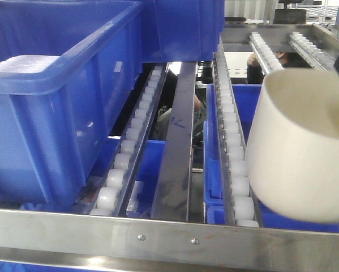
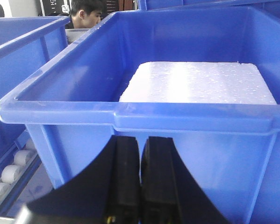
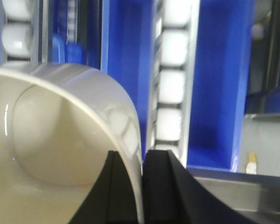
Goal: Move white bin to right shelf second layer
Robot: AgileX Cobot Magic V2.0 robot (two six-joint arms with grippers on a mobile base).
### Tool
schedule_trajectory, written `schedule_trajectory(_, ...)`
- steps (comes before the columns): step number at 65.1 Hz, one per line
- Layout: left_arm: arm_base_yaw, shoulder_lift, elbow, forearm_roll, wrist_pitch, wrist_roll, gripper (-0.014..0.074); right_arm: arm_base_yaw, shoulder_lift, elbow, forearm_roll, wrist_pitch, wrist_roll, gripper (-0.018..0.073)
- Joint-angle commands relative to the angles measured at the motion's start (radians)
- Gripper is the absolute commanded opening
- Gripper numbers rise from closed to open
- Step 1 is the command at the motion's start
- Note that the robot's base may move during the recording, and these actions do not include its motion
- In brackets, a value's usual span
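White bin (image 1: 299, 147): glossy cream-white tub, smooth tapering walls, held tilted at the right of the front view, above the front end of a roller rail and partly covering blue crates below; whether its base touches the rail cannot be told. Right gripper (image 3: 142, 186): two black fingers pinched on the bin's rim, one inside the wall and one outside, the wall clamped between them; the bin's pale interior (image 3: 46, 144) fills the left of the wrist view. Right shelf second layer (image 1: 231, 141): steel rails carrying rows of small white rollers, running away from a screwed front crossbar (image 1: 169, 235); a flat steel strip (image 1: 177, 141) lies between the rails. Large blue crate (image 1: 50, 96): sits on the rollers at left, holding a white foam slab (image 2: 200, 84). Left gripper (image 2: 140, 186): black fingers pressed together with nothing between them, just in front of that crate's near wall. Lower blue crates (image 1: 152, 158): visible beneath the rails. Person (image 2: 86, 11): dark-haired, behind the crates, head and part of the body visible.
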Motion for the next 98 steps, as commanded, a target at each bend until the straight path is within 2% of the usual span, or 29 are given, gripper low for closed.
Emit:
schedule_trajectory(1,0.002,-0.016,0.037,-0.006,-0.084,-0.003,0.0085,0.001,-0.012,-0.036,-0.004,-0.048,0.007,0.0060)
schedule_trajectory(21,0.002,-0.016,0.037,-0.006,-0.084,-0.003,0.0085,0.000,-0.010,-0.032,-0.025,-0.034,0.007,0.0153)
schedule_trajectory(39,0.002,-0.016,0.037,-0.006,-0.084,-0.003,0.0085,-0.006,-0.009,-0.030,-0.038,-0.033,0.007,0.0165)
schedule_trajectory(52,0.002,-0.016,0.037,-0.006,-0.084,-0.003,0.0085,-0.006,-0.008,-0.025,-0.018,-0.032,0.007,0.0282)
schedule_trajectory(65,0.002,-0.016,0.037,-0.006,-0.084,-0.003,0.0085,-0.006,-0.008,-0.007,-0.017,-0.032,0.007,0.0342)
schedule_trajectory(77,0.002,-0.016,0.037,-0.006,-0.084,-0.003,0.0085,-0.006,-0.022,-0.007,-0.002,-0.059,0.007,0.0438)
schedule_trajectory(98,0.002,-0.016,0.037,-0.006,-0.084,-0.003,0.0085,-0.006,-0.148,-0.009,-0.002,-0.022,0.005,0.0437)
